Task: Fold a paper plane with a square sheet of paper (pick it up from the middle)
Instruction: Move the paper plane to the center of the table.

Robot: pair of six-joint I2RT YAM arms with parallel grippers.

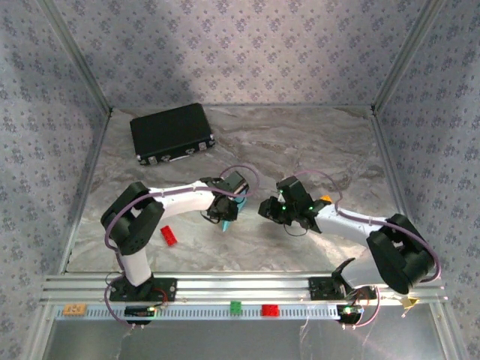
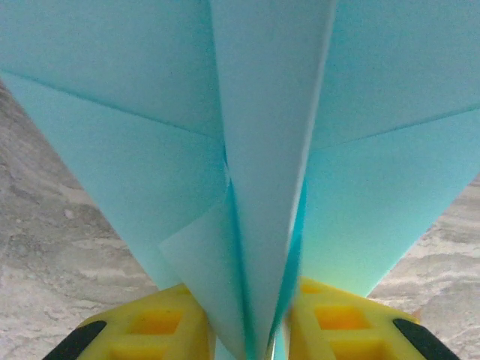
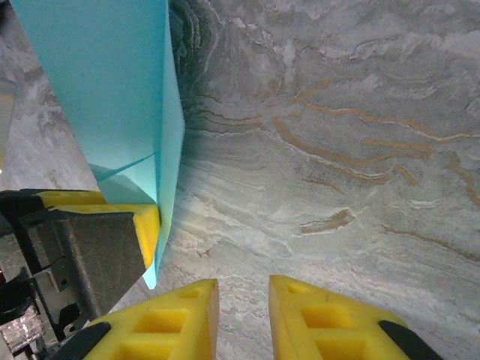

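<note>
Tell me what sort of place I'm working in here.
Most likely an enclosed robot test cell on a lab bench: patterned fabric walls on an aluminium frame, a marble-look tabletop, and the left arm and right arm bolted to a slotted rail.

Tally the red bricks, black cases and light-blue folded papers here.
Red bricks: 2
Black case: 1
Light-blue folded paper: 1
Total: 4
</note>
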